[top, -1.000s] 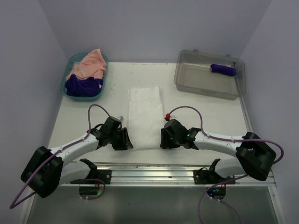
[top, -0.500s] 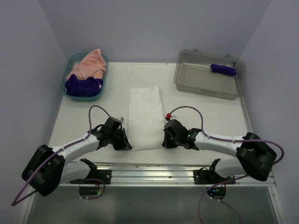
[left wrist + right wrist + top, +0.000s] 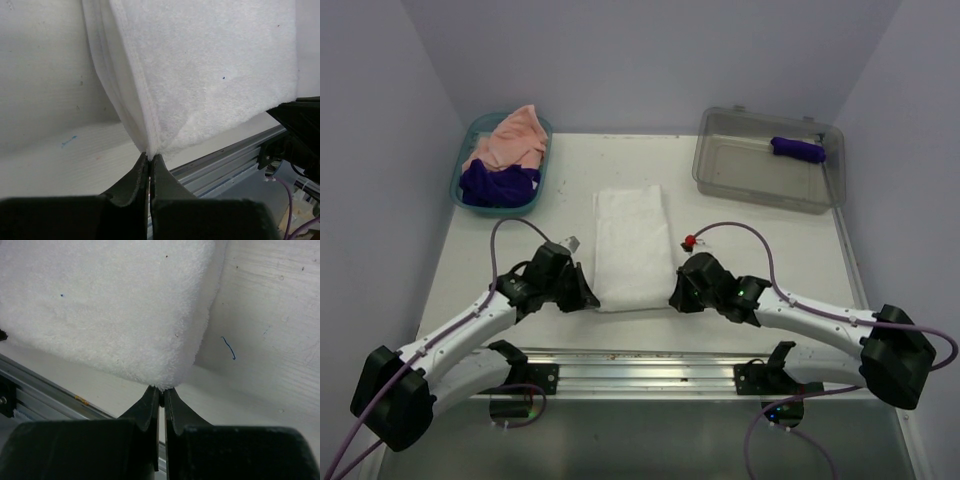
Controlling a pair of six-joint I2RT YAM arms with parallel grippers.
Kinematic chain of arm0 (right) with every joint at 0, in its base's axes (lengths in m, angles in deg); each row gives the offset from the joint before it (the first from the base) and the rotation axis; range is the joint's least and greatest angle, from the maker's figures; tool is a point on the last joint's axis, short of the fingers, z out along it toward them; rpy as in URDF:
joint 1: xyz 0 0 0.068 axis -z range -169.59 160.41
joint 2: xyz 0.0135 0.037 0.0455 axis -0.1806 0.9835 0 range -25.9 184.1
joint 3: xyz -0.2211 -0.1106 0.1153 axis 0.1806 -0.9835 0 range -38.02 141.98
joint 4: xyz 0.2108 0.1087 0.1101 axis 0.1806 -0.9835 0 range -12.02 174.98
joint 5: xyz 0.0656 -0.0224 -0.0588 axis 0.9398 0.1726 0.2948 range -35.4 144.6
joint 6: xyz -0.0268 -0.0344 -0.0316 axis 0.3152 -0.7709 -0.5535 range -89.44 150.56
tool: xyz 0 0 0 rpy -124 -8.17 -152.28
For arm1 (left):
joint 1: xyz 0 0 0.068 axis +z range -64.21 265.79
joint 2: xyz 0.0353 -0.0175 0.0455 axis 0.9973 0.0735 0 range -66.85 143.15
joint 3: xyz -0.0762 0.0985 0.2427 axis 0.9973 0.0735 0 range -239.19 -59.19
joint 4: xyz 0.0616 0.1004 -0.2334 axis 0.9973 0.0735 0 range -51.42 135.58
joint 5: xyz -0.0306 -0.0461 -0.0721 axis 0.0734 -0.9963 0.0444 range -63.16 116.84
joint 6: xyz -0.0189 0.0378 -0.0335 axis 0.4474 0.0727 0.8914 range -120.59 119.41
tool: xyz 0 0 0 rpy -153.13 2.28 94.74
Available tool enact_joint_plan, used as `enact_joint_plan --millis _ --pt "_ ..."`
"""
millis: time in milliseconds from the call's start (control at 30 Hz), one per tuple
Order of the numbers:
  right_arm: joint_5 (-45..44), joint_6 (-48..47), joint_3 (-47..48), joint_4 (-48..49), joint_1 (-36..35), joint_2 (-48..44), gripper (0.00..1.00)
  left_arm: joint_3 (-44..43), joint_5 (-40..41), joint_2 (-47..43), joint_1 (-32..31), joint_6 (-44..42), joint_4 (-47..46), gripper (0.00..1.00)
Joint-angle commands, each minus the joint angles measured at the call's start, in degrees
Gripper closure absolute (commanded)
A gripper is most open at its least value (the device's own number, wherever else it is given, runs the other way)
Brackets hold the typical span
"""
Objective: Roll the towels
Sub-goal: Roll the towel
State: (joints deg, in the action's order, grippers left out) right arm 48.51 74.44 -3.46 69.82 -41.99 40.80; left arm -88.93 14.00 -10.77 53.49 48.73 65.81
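Inside teal basket [image 3: 457, 186], peach towel [image 3: 510, 138], purple towel [image 3: 498, 183]

The white towel [image 3: 632, 248] at the fingertips is soft, fuzzy cloth, not shiny. The left gripper [image 3: 149, 159] and right gripper [image 3: 161, 390] have black fingers [image 3: 131, 180], smooth and dull like plastic. Under them the table [image 3: 560, 170] is white and dull, with little marks. Along the table's near edge runs a shiny grey metal rail [image 3: 650, 362].

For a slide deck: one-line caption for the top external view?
Folded white towel, its near corners pinched by the left pincer and the right pincer.
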Motion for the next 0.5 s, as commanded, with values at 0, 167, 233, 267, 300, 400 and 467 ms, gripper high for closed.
enact_joint_plan --millis 0,167,233,267,300,400,467 --pt "-2.88 -1.16 2.61 -3.82 -0.07 -2.09 1.00 -3.22 2.38 -2.02 -0.14 2.18 3.28 1.00" --pt "-4.63 -1.51 4.01 -5.05 0.02 -2.01 1.00 -4.54 3.35 -2.02 -0.14 3.59 2.58 1.00" --pt "-5.42 -1.78 6.28 -6.71 -0.07 -0.96 1.00 -6.02 3.43 -0.71 -0.14 4.12 2.31 1.00" --pt "-5.43 -1.69 6.30 -6.73 -0.07 -0.95 1.00 -6.38 3.44 -0.70 -0.14 4.12 2.31 1.00" --pt "-5.69 -1.69 6.56 -6.81 -0.07 -0.35 1.00 -6.56 3.96 -0.62 -0.14 4.03 2.57 1.00" --pt "-5.78 -1.34 6.74 -6.90 0.02 0.10 1.00 -6.83 4.32 0.17 -0.14 3.59 3.71 1.00" --pt "-4.73 -1.08 6.13 -6.64 -0.07 0.10 1.00 -5.61 3.70 0.53 -0.14 3.33 4.33 1.00"
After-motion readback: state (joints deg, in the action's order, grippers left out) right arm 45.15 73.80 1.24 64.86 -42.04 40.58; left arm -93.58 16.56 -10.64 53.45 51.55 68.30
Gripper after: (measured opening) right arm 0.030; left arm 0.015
